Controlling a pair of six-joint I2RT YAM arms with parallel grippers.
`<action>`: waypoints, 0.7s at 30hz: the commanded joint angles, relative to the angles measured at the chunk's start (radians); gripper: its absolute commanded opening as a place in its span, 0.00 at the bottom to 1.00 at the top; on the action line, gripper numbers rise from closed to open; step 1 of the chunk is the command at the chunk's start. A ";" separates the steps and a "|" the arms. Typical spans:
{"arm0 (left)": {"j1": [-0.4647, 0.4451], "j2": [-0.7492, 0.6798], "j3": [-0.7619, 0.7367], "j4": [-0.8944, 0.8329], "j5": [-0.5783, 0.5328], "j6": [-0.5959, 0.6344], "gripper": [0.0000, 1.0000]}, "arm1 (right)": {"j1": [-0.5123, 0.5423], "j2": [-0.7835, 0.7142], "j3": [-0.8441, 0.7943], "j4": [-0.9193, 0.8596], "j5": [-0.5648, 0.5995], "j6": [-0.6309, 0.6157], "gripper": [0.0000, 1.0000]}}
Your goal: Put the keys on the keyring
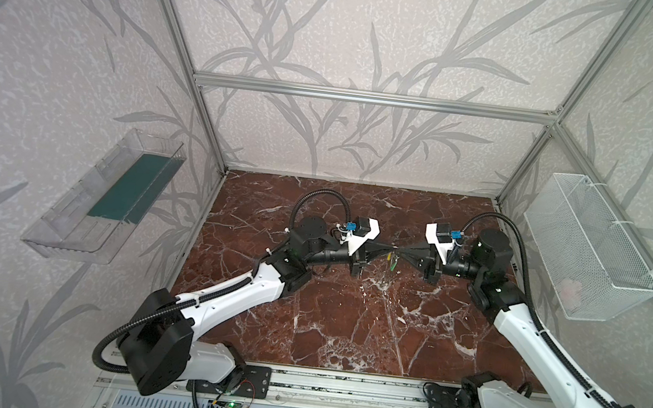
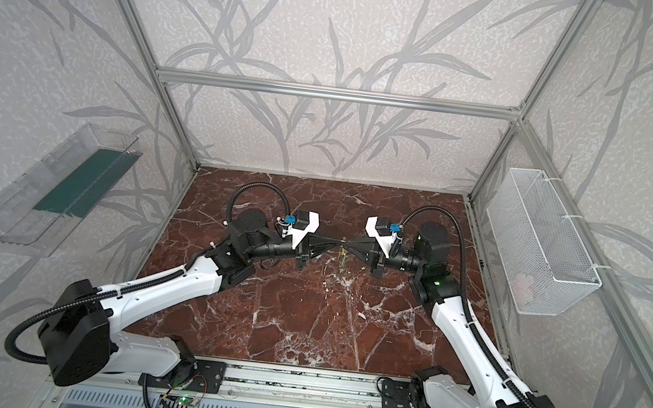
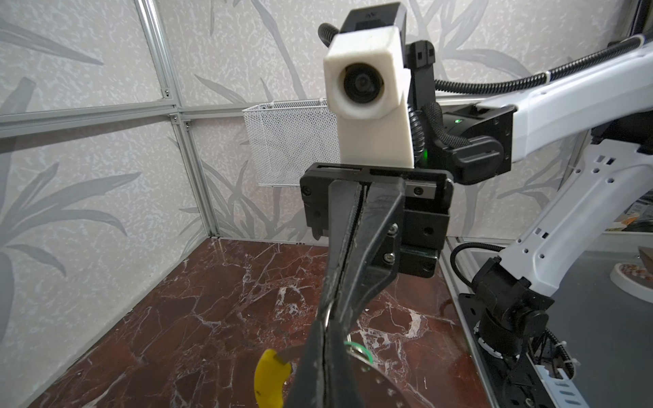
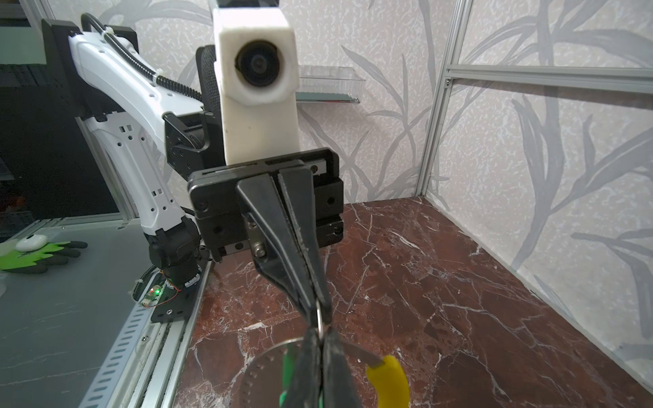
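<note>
— Where's the ring point(image 4: 360, 353)?
— Held above the marble table point(image 1: 345, 320). Your left gripper point(image 4: 318, 311) and right gripper point(image 4: 319, 333) both pinch its thin wire, tip to tip. Only wrist views resolve the curved yellow sleeve point(image 4: 388, 381) and green key point(image 4: 288, 367).

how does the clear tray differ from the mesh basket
The tray is clear plastic; the basket is white wire mesh. In both top views the tray hangs at the left, the basket at the right. The tray holds a flat dark green sheet; the basket holds a small pale object, too blurred to name. Both are long, open-topped and hang clear of the table.
</note>
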 commanded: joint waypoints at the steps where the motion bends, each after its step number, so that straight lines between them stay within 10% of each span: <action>1: 0.002 -0.036 0.084 -0.250 -0.019 0.185 0.15 | 0.008 -0.002 0.105 -0.280 0.023 -0.167 0.00; 9: -0.001 -0.026 0.245 -0.685 -0.104 0.515 0.22 | 0.043 0.082 0.329 -0.822 0.192 -0.429 0.00; 21: -0.031 0.007 0.292 -0.749 -0.076 0.550 0.23 | 0.096 0.112 0.361 -0.843 0.241 -0.430 0.00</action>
